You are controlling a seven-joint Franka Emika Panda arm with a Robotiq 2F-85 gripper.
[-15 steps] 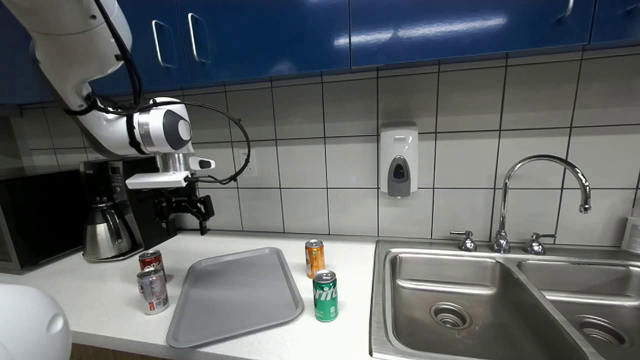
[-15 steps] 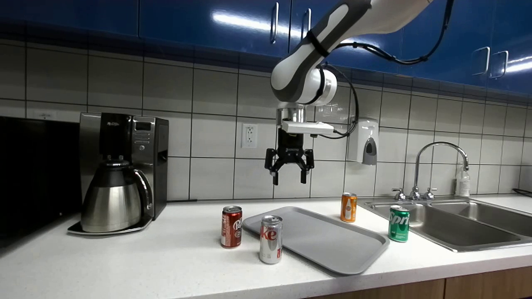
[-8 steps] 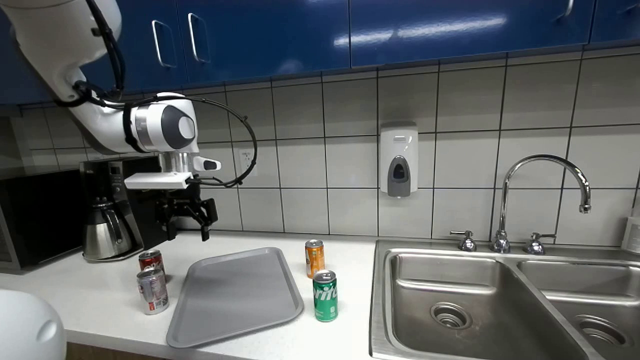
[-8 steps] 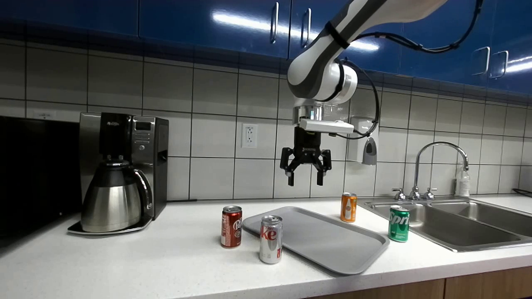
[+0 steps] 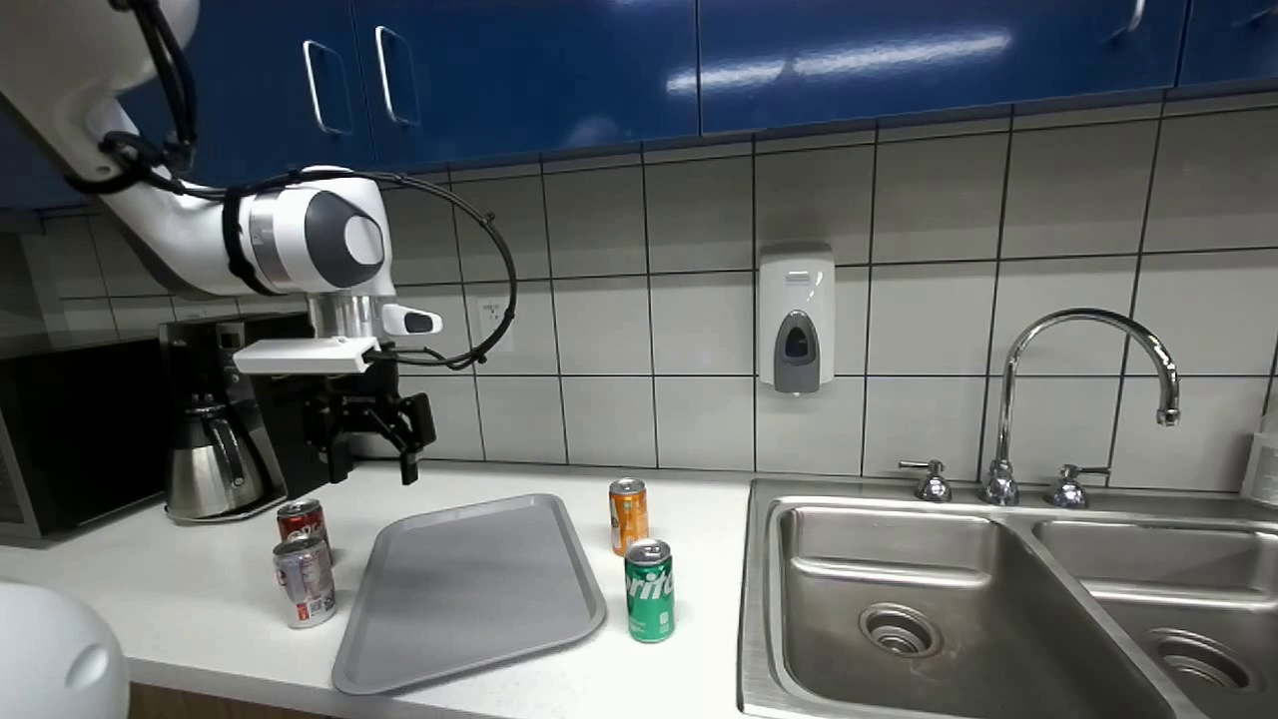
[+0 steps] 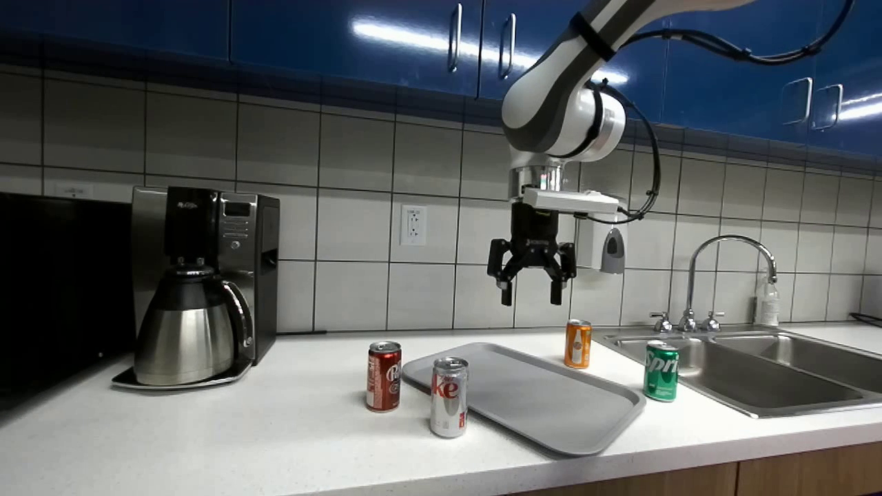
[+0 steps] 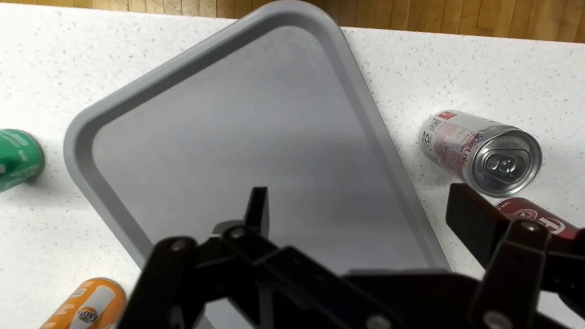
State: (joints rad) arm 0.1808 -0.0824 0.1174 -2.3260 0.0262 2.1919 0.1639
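Four cans, all upright, stand around a gray tray (image 6: 544,403) on the white counter (image 6: 296,434). Black gripper (image 6: 531,297) on a white arm (image 6: 586,124) hangs well above the tray, pointing down; from where I stand its fingers are spread, a clear gap between them. In the wrist view one finger shows against the tray's surface, the other past the tray's edge, partly hiding the red can (image 6: 384,377). Red can: on the tray's side toward the coffee maker (image 6: 236,255), near the edge. Silver Diet Coke can (image 7: 457,141): same side of tray, nearer the counter's front, just beside the rim, apart from it. Orange can (image 6: 577,344): tray's side toward the steel sink (image 5: 761,599), near the end by the tiled wall (image 6: 351,289). Green Sprite can (image 6: 661,372): that side too, just beside the tray's corner. Well off from the tray on the coffee-maker side, a steel carafe (image 6: 185,344); off its sink side, a curved faucet (image 5: 1004,414). Behind the tray, in both exterior views: white soap dispenser (image 5: 797,280), blue cabinets (image 5: 539,70) higher up.
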